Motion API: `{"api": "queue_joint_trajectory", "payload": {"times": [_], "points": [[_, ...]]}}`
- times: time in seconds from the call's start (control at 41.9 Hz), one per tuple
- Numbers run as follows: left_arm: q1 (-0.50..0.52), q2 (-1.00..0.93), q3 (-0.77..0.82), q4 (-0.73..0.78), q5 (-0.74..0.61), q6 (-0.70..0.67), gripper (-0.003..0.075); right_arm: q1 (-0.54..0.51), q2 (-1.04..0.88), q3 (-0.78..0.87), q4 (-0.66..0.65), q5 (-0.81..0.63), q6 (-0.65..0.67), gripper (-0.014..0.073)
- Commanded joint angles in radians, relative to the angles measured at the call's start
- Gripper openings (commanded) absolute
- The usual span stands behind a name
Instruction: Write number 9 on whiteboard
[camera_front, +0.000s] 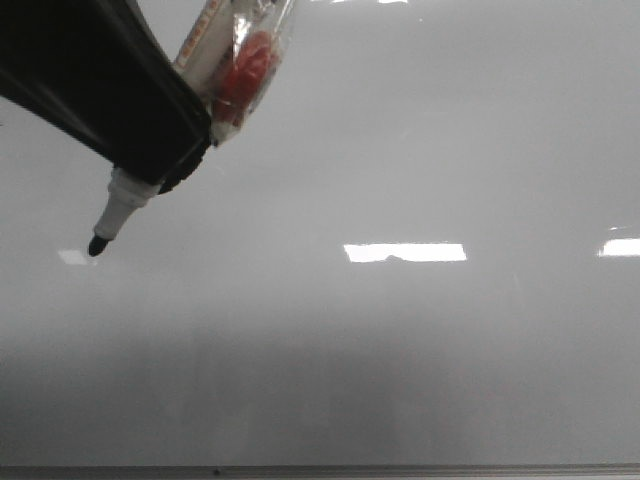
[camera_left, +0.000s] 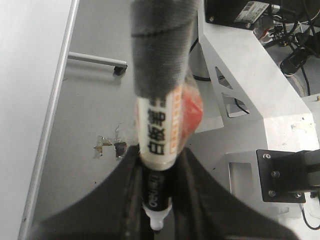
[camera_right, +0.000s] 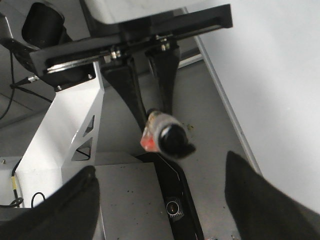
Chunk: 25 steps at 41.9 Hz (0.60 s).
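Note:
The whiteboard (camera_front: 400, 150) fills the front view, glossy pale grey, with a thin metal edge strip along the bottom. No number 9 or any black line shows on it. My left gripper (camera_front: 165, 165) is shut on a whiteboard marker (camera_front: 125, 200) with a white barrel and a black tip, at the upper left. The tip points down-left at the board; I cannot tell if it touches. The left wrist view shows the marker (camera_left: 157, 150) clamped between the fingers (camera_left: 157, 200). My right gripper (camera_right: 160, 200) is open, empty and off the board.
Bright rectangular light reflections (camera_front: 405, 252) lie on the board. In the right wrist view the board (camera_right: 280, 75) is at one side, with the white robot frame (camera_right: 60, 135) and the left arm's marker (camera_right: 165, 135) ahead. A taped red item (camera_front: 245, 70) is on the marker.

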Motion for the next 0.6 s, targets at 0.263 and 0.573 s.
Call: {"api": "queue_joint_trajectory", "payload": {"times": [0.263,0.573], "points": [[-0.009,-0.03,-0.033,-0.066,0.036,0.002,-0.001,0.08,0.172,-0.124,0.064,0.02,-0.043,0.0538],[-0.009,-0.03,-0.033,-0.066,-0.023,0.002,0.0,0.088,0.191,-0.124,0.069,0.048,-0.047,0.022]]}}
